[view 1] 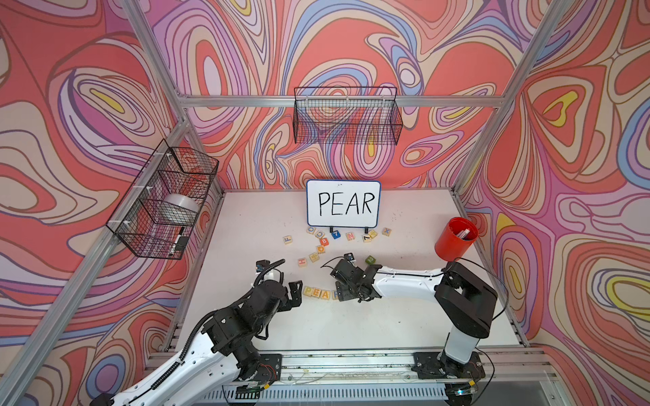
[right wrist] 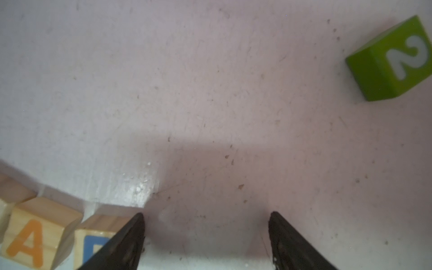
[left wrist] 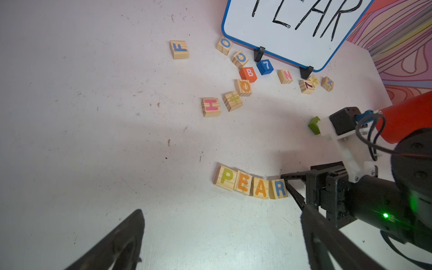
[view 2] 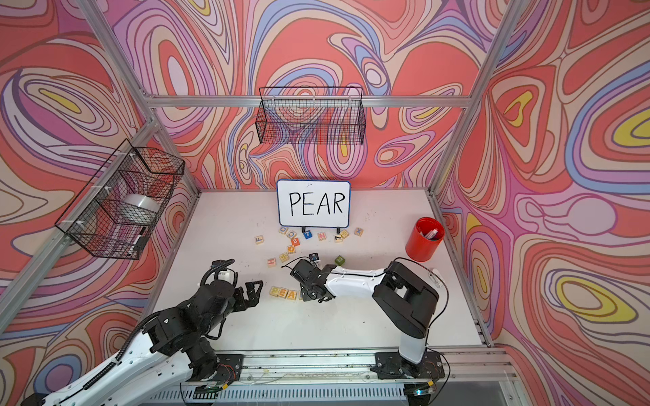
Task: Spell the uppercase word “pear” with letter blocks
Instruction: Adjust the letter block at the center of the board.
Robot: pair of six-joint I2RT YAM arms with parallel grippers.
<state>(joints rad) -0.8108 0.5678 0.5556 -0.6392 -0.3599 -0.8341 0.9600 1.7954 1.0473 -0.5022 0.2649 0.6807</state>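
Four pale-wood letter blocks lie in a close row that reads PEAR: P (left wrist: 225,177), E (left wrist: 243,183), A (left wrist: 260,187) and R (left wrist: 278,189). In both top views the row (view 1: 318,292) (view 2: 284,292) sits between the two grippers. My right gripper (right wrist: 206,215) (view 1: 343,291) is open at the R end, with only bare table between its fingers. One of its fingers (right wrist: 131,233) lies right beside the R block (right wrist: 93,243); contact cannot be told. My left gripper (left wrist: 221,211) (view 1: 295,290) is open and empty, a short way from the P end.
The white board (view 1: 343,204) reading PEAR stands at the back, with several loose blocks (view 1: 323,242) and a blue 7 cube (view 1: 336,234) in front of it. A green 2 cube (right wrist: 392,60) (view 1: 370,260) lies behind the right gripper. A red cup (view 1: 455,239) stands at the right.
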